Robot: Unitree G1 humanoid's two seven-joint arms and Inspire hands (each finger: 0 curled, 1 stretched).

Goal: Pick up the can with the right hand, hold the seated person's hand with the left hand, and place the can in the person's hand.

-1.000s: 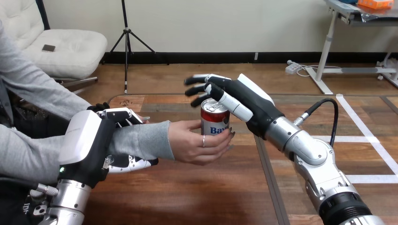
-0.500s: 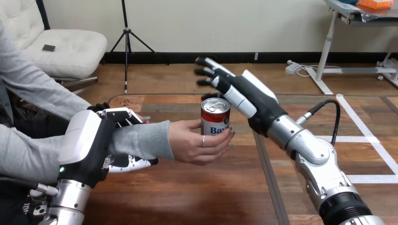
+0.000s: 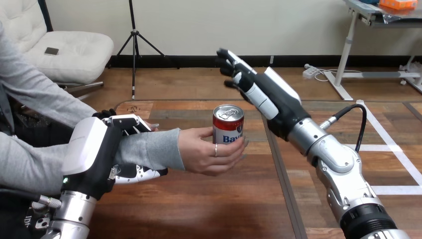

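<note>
Right hand: we see our right hand (image 3: 271, 97) wide open, fingers straight, holding nothing, raised above the can (image 3: 228, 124), apart from it.
Left hand: our left hand (image 3: 99, 154) is curled round the person's forearm (image 3: 149, 148).
Can: upright in the person's hand (image 3: 206, 152), above the table (image 3: 199, 209).

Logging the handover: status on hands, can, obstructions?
Right hand open, above can, apart. Left hand curled round person's forearm. Can upright in person's hand. Nothing blocking.
</note>
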